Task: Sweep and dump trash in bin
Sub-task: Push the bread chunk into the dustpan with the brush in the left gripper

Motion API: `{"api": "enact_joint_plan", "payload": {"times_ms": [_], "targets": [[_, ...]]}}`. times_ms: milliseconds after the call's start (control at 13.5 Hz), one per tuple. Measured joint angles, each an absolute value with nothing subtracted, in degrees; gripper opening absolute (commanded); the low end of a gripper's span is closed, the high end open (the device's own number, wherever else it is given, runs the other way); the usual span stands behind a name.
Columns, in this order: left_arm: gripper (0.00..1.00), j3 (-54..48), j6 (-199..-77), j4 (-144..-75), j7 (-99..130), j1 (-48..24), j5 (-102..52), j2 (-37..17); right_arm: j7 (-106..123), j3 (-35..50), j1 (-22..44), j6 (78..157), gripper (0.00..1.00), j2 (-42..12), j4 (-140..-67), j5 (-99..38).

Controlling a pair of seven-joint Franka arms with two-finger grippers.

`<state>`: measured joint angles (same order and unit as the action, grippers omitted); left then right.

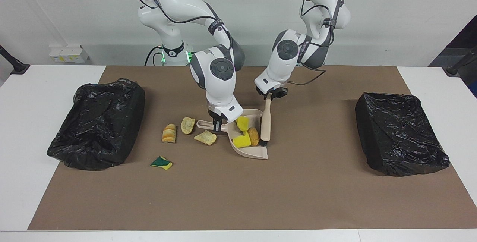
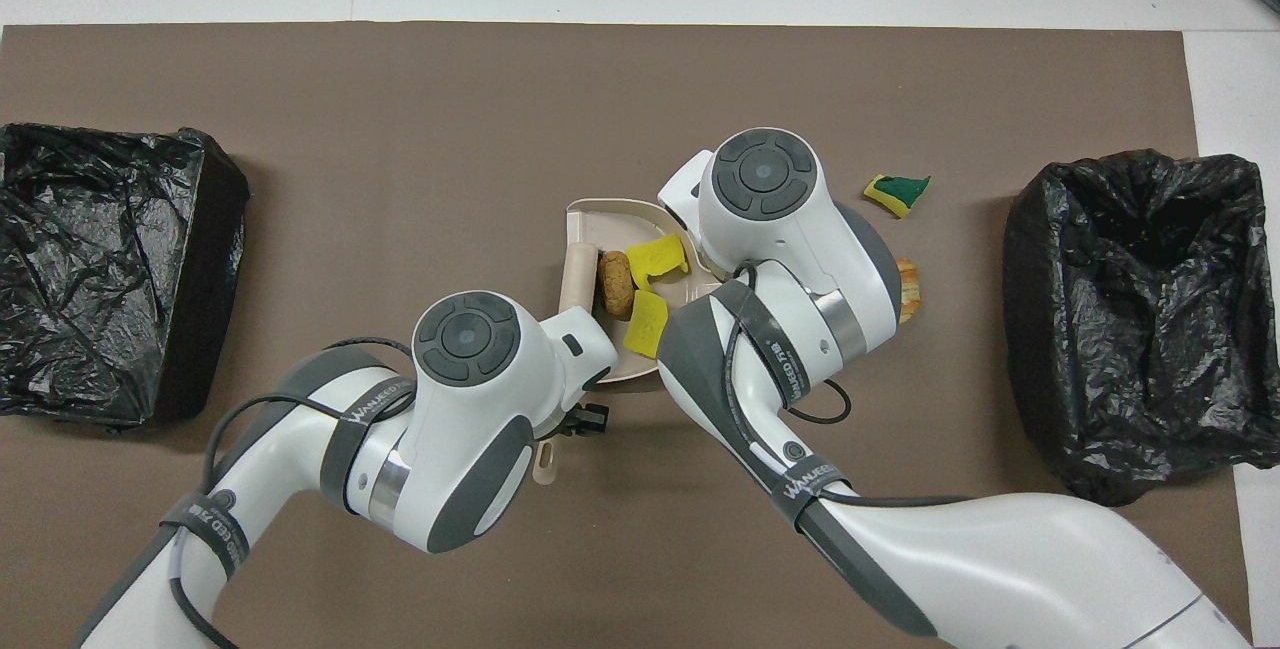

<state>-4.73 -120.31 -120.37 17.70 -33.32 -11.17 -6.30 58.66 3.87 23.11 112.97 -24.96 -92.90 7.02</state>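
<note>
Brown mat (image 1: 238,197) | left gripper (image 1: 271,94) pinches brush (image 1: 265,124) | right gripper (image 1: 217,124) pinches dustpan (image 1: 257,153) (smooth plastic)

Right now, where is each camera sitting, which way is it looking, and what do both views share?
Facing view: high across the table, looking at the robots; both whole arms show.
Overhead view: above the robots' end, looking steeply down; arms enter from below.
Shared: dustpan held by right gripper, brush held by left gripper, trash inside.
</note>
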Motion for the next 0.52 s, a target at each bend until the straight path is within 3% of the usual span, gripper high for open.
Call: {"api": "enact_joint_plan", "payload": {"times_ms": [517], "targets": [[0.0, -2.86, -118.82, -119.66, 18.7, -31.71, -10.37, -5.05, 61.78, 3.8, 20.32, 113.78, 0.0, -24.88, -92.96, 1.93]]}}
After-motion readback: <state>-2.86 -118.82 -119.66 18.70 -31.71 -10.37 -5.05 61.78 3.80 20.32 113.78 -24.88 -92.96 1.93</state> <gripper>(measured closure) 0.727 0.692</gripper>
